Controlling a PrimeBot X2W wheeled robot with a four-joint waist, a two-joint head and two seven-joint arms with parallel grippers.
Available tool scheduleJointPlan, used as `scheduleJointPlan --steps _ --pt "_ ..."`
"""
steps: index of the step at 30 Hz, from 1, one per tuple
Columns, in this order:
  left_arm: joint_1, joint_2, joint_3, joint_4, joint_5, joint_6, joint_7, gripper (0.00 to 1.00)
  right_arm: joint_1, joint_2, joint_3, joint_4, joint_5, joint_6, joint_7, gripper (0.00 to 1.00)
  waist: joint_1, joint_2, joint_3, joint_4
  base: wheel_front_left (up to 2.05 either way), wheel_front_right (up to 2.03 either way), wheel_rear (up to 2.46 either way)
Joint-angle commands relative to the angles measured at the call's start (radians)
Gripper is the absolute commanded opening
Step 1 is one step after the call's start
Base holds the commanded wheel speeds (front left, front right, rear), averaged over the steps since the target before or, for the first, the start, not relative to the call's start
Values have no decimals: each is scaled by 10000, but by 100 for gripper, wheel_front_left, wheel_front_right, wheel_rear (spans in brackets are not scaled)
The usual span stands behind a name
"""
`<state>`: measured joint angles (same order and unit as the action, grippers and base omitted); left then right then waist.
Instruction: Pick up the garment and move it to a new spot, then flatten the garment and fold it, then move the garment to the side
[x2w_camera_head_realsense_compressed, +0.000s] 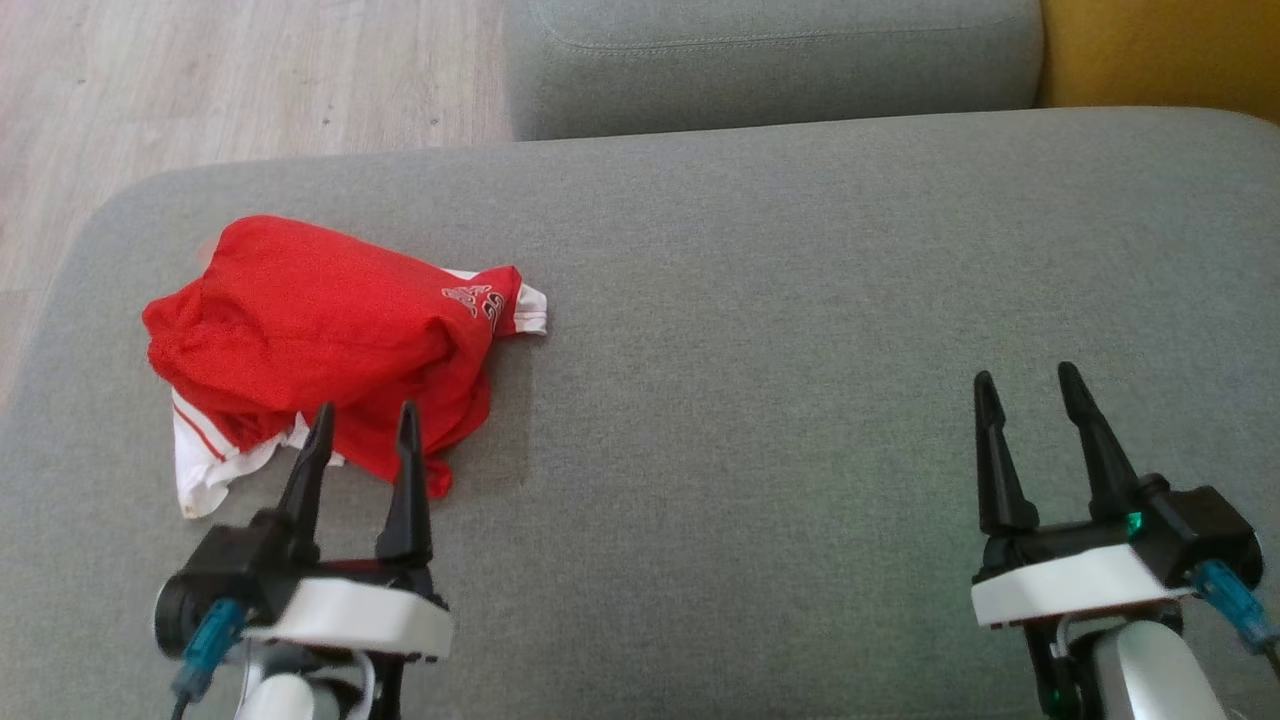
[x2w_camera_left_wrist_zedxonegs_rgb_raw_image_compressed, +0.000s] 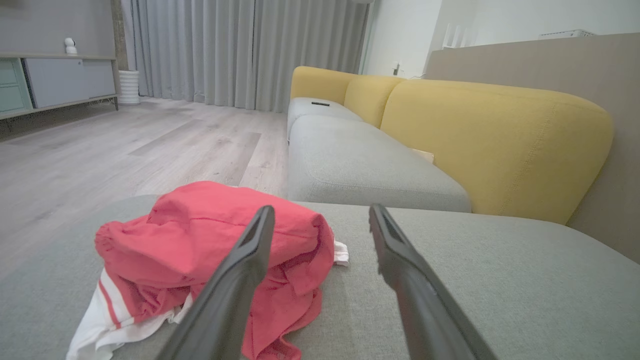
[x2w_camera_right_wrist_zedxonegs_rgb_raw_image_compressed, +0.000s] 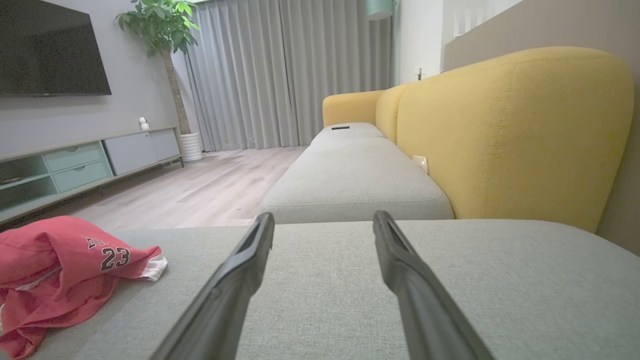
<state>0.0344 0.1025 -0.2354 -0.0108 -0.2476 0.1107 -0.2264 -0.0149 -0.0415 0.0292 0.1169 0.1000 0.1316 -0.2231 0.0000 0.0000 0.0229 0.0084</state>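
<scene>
Cushion (x2w_camera_head_realsense_compressed: 800, 300), grey fabric, takes up most of head view, with the 2 grippers above it. Wood floor (x2w_camera_head_realsense_compressed: 250, 80) sits past its edge at 11 o'clock, 2nd seat cushion (x2w_camera_head_realsense_compressed: 770, 60) at 12, yellow backrest (x2w_camera_head_realsense_compressed: 1160, 50) at 1. Right wrist view adds grey curtains (x2w_camera_right_wrist_zedxonegs_rgb_raw_image_compressed: 280, 70) at 12, wall TV (x2w_camera_right_wrist_zedxonegs_rgb_raw_image_compressed: 50, 47) at 10, low cabinet (x2w_camera_right_wrist_zedxonegs_rgb_raw_image_compressed: 75, 165) at 9, potted plant (x2w_camera_right_wrist_zedxonegs_rgb_raw_image_compressed: 160, 30) at 11.

Next down, garment (x2w_camera_head_realsense_compressed: 320, 330): red jersey with white trim, crumpled in a heap on the near cushion, at 10 o'clock in head view, close to that cushion's floor-side edge. White hem pokes out at the heap's 7 o'clock, white-edged sleeve at its 3. "23" print readable on the sleeve end in right wrist view.

Then left gripper (x2w_camera_head_realsense_compressed: 366, 407), 7 o'clock in head view: jaws spread wide, holding nothing. Fingertips overlap the heap's near edge in that view; contact with cloth, can't tell. In left wrist view 1 finger crosses in front of the red cloth, the other shows against bare cushion.

Then right gripper (x2w_camera_head_realsense_compressed: 1027, 373), 5 o'clock in head view: jaws spread wide, holding nothing, over bare cushion, well apart from garment, which lies at its 9 o'clock.

Smallest: dark flat object (x2w_camera_right_wrist_zedxonegs_rgb_raw_image_compressed: 340, 128) on the far seat, too small to identify.
</scene>
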Motion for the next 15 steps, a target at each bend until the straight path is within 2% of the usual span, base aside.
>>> scheduleJointPlan --steps 1,6,11,15 --pt "-168 -50 455 -363 247 -84 -131 100 -361 -83 246 -278 -62 -9 -162 100 0 0 -8 -6 0 0 0" --pt "74 -393 1046 -136 645 -920 -307 100 -301 -86 451 67 884 -9 -339 100 0 0 -52 -63 0 0 0" --pt "122 -495 1258 48 897 -1268 -354 100 -241 -87 648 371 1407 -9 -387 100 0 0 -86 -112 0 0 0" --pt "110 -516 1347 128 862 -1381 -354 100 -284 -87 727 512 1560 -9 -387 100 0 0 -98 -139 0 0 0"
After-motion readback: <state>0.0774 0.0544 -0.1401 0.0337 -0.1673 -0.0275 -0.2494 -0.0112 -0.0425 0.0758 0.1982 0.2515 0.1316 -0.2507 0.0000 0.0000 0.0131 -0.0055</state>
